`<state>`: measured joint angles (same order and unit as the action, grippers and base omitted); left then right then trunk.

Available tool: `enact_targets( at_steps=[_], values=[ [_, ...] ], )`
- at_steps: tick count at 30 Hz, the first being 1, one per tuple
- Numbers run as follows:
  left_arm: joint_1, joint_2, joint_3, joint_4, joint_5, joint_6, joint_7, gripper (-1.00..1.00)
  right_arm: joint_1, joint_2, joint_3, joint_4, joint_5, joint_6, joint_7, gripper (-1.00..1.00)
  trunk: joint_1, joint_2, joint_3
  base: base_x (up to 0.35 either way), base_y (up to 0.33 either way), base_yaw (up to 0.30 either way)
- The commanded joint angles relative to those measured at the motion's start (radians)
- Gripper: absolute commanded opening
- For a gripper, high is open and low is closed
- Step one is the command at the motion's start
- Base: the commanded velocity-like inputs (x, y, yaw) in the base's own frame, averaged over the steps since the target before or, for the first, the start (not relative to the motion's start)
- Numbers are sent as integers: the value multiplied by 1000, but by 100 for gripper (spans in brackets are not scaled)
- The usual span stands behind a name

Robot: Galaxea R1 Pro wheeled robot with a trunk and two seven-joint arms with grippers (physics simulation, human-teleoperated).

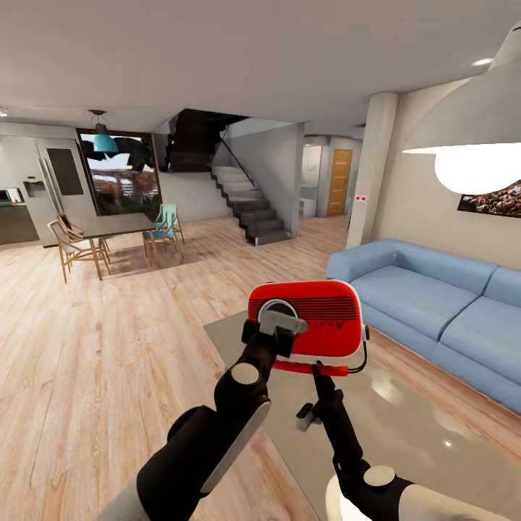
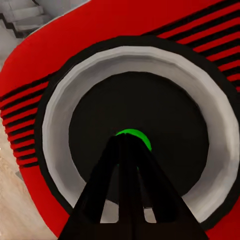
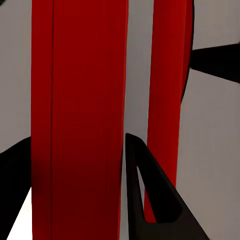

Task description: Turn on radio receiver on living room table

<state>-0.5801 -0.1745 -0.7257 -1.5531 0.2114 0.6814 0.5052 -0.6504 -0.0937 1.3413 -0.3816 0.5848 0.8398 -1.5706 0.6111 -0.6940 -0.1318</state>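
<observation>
The red radio receiver is close in front of me, over the near end of the grey table. My left gripper is shut, its fingertips pressed together on a green spot at the centre of the grey-ringed dial. From below, my right gripper is shut on the radio's red lower edge. In the right wrist view one black finger lies between two red bars of the radio; the other finger shows at the left, on the outer side of the wide bar.
A blue sofa runs along the table's right side. A white pendant lamp hangs at the upper right. A dark dining table with wooden chairs stands far left, and stairs rise at the back. Wood floor lies open to the left.
</observation>
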Motion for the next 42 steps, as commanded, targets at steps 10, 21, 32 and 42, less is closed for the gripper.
enact_targets(
  at_steps=[10,21,32,42],
  values=[
    [-6,0,26,5,-4,10,17,-100,0,0,-1,0,3,-2,0,-100,0,0,0,0,0,0],
    [62,239,155,33,212,-5,167,-100,-1,-1,-1,1,2,-2,0,-100,0,0,0,0,0,0],
    [135,570,161,314,586,-343,316,-100,0,-1,-1,4,-3,-3,0,-100,0,0,0,0,0,0],
    [138,552,152,983,660,-651,1,-100,0,0,0,4,-2,-7,0,-100,0,0,0,0,0,0]
  ],
)
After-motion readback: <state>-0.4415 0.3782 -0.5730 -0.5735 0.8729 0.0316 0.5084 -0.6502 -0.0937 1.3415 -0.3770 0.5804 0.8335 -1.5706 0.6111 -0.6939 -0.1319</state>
